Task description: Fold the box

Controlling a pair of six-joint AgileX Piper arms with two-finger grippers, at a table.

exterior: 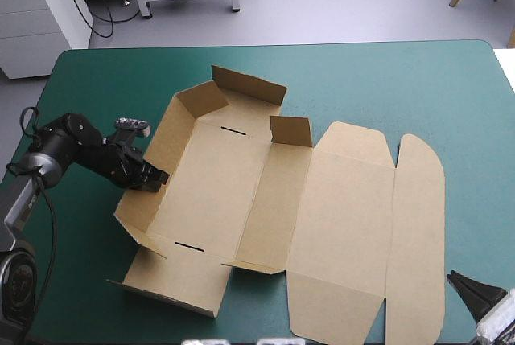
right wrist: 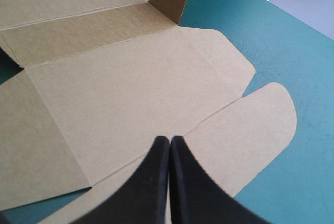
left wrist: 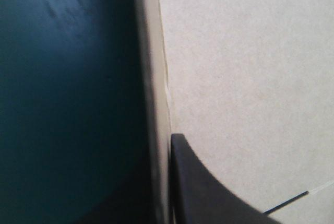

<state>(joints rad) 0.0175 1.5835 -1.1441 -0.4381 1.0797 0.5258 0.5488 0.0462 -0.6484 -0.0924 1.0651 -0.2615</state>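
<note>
The brown box (exterior: 265,200) lies opened out across the middle of the teal-green cover. Its left wall (exterior: 149,160), far wall (exterior: 241,88) and a small tab (exterior: 291,130) stand raised, while the lid panel (exterior: 354,200) lies flat. My left gripper (exterior: 157,176) is shut on the box's left wall. In the left wrist view the wall's edge (left wrist: 156,104) runs between the fingers, one black finger (left wrist: 209,192) on the inner side. My right gripper (exterior: 475,293) hovers shut and holding nothing above the table's near right corner, ahead of it the lid (right wrist: 130,88) and its rounded flap (right wrist: 261,125).
Bare teal-green cover (exterior: 475,144) runs right of the box and along the far edge (exterior: 362,63). A flat flap (exterior: 173,281) of the box reaches toward the near edge. The left arm (exterior: 72,148) lies over the left side of the table.
</note>
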